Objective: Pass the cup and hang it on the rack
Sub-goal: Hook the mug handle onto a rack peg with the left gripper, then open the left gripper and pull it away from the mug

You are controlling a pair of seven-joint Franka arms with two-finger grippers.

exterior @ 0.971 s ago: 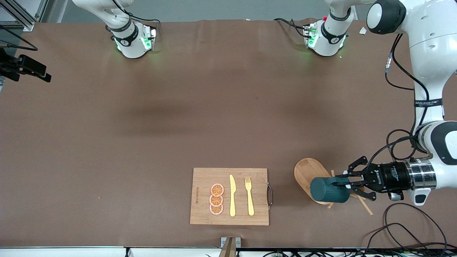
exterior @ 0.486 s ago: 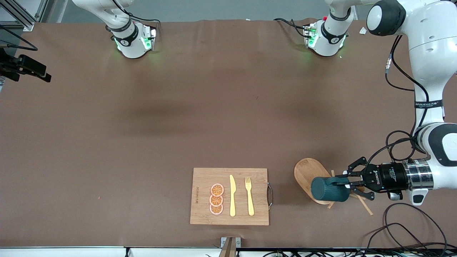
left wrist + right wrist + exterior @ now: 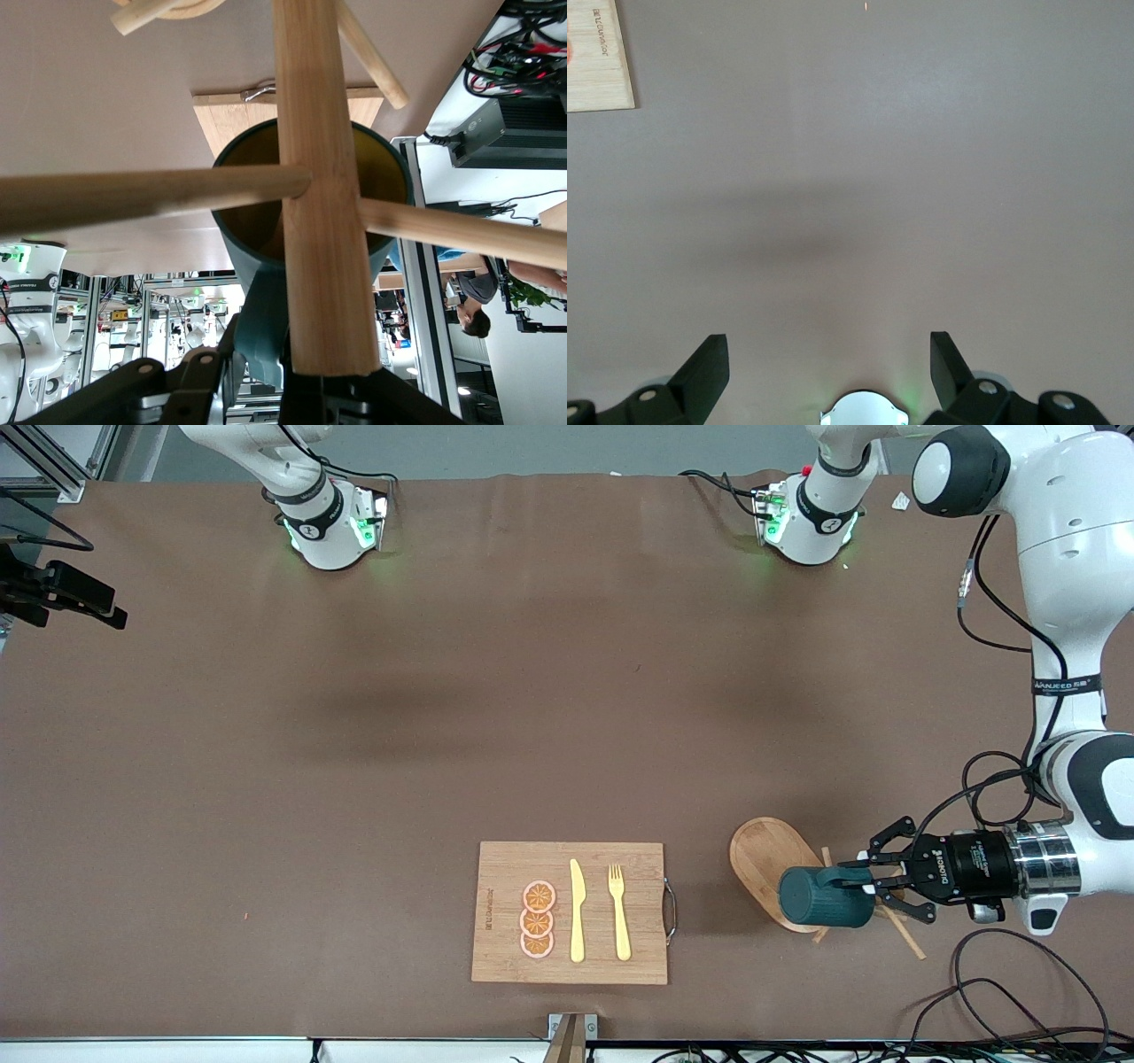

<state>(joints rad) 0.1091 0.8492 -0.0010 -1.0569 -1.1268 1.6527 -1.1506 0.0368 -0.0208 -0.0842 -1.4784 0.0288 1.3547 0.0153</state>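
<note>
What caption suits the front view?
Left pincer holds the teal mug sideways by its handle at the wooden mug tree.

The rack (image 3: 764, 856) stands on the surface (image 3: 443, 717) toward the left arm's end, beside the cutting board (image 3: 505, 868). The cup (image 3: 819, 899) lies on its side over the rack's base, held at its handle by the left gripper (image 3: 870, 879). On the board lie orange slices (image 3: 537, 919), a knife (image 3: 577, 912) and a fork (image 3: 618, 912), side by side. The right gripper (image 3: 829, 367) hangs over bare surface.
</note>
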